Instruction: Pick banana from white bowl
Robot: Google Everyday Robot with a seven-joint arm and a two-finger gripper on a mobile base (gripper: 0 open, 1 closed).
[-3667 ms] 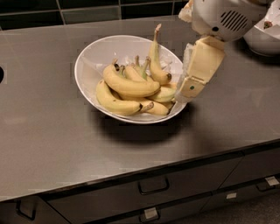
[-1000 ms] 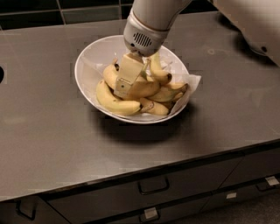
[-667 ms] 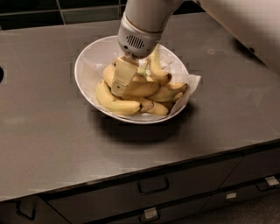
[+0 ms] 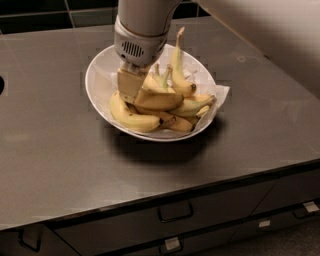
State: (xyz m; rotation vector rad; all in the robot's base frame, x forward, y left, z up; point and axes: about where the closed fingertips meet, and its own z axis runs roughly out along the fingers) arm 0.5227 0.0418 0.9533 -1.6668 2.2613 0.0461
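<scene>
The white bowl (image 4: 102,75) sits mid-counter, a white paper liner (image 4: 220,96) poking over its right rim. It holds several yellow bananas. My gripper (image 4: 130,86) reaches down from above into the left of the pile, at the left end of the thick, curved banana (image 4: 159,100) that lies on top. Another thick banana (image 4: 129,116) lies along the front-left of the bowl. A slim banana (image 4: 178,67) with a long pale stem stands upright behind them. The gripper's tip is buried among the bananas, so its hold is hidden.
The bowl stands on a dark grey countertop (image 4: 55,150) with drawers (image 4: 175,212) under its front edge. Black wall tiles (image 4: 45,12) run along the back. My pale robot body (image 4: 270,30) fills the upper right. A dark round opening (image 4: 1,85) is at the left edge.
The arm came from the bowl's right side to above it, then went down into the bananas. Over the last second the gripper shifted slightly left and lower in the pile.
</scene>
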